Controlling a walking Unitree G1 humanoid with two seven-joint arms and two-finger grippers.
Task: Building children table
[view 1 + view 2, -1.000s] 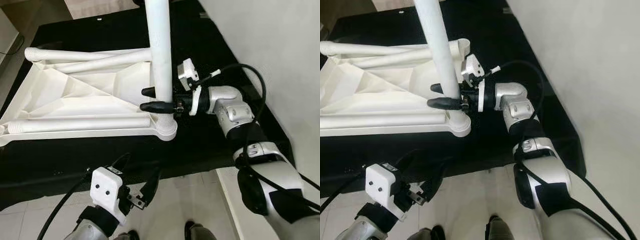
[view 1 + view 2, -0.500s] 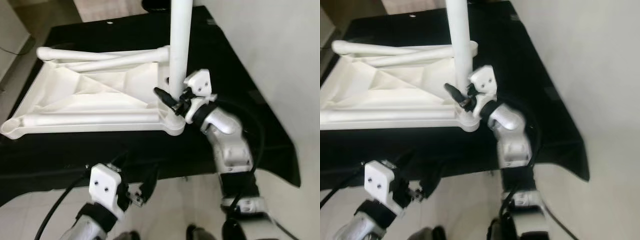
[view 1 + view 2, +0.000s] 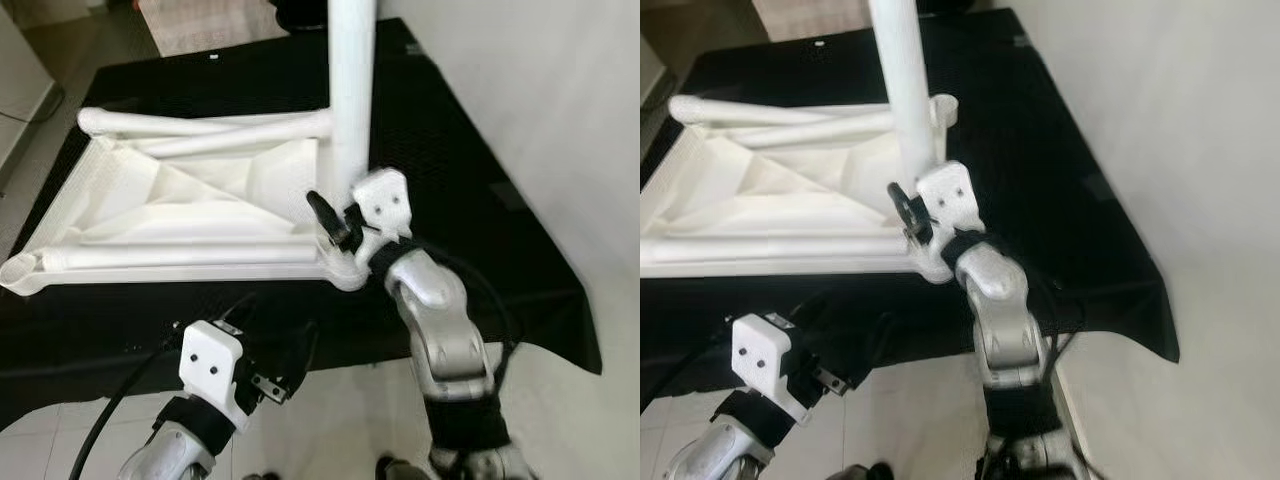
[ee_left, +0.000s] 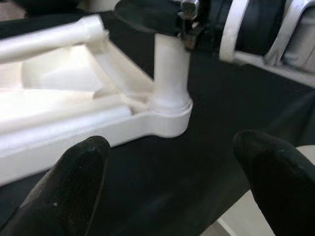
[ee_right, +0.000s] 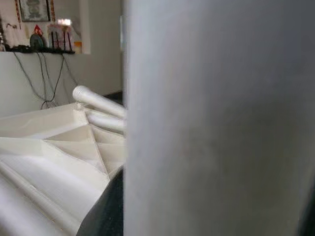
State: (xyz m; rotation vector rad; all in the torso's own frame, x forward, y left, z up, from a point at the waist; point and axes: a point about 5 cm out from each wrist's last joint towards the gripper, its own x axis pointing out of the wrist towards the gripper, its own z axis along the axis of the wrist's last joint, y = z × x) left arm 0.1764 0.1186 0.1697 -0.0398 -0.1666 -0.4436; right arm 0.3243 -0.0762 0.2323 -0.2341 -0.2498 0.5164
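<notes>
On the black cloth-covered platform (image 3: 470,190) lies the upturned white plastic table top (image 3: 180,210), and at its near right corner the right gripper (image 3: 335,212) pinches the upright white tubular leg (image 3: 351,90), while the left gripper (image 4: 172,162), fingers spread, hovers by the platform's near edge, clear of that corner.

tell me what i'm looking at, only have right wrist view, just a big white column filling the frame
Observer: That is the upright table leg; the right gripper is on it just above the socket at the near right corner of the upturned white tabletop.
Operator: where's the left arm
Observer: The left gripper hangs below the near edge of the black cloth, fingers open, holding nothing.
Operator: any other legs fitted
Observer: None upright; three more legs lie flat along the tabletop's edges.
</notes>
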